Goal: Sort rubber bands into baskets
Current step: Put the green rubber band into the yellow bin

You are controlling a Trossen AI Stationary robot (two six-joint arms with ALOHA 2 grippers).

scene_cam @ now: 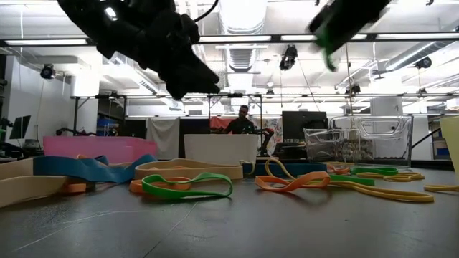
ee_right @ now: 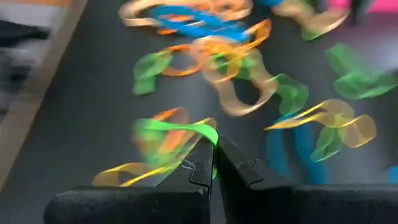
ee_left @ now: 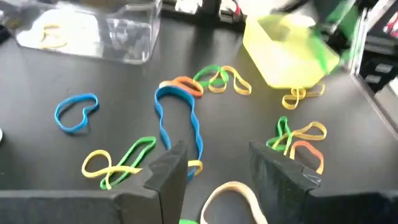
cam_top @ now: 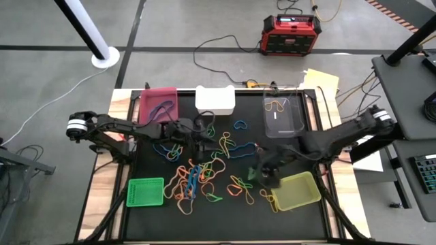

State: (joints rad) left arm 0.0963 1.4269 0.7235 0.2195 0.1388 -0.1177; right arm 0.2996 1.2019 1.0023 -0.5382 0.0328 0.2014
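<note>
Black mat (cam_top: 286, 218). Baskets: magenta-pink (cam_top: 160, 103), white (cam_top: 215, 99), clear (cam_top: 283, 114), bright green (cam_top: 146, 192), yellow-green (cam_top: 298, 190). Bands (cam_top: 197, 178) orange, blue, green, yellow, tan. Red-and-black box (cam_top: 289, 34). Dark arms (cam_top: 122, 128).

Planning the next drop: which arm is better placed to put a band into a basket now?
Probably the right. Its gripper, jaws shut on a green rubber band, hangs beside the yellow-green basket. The left gripper is open and empty.
</note>
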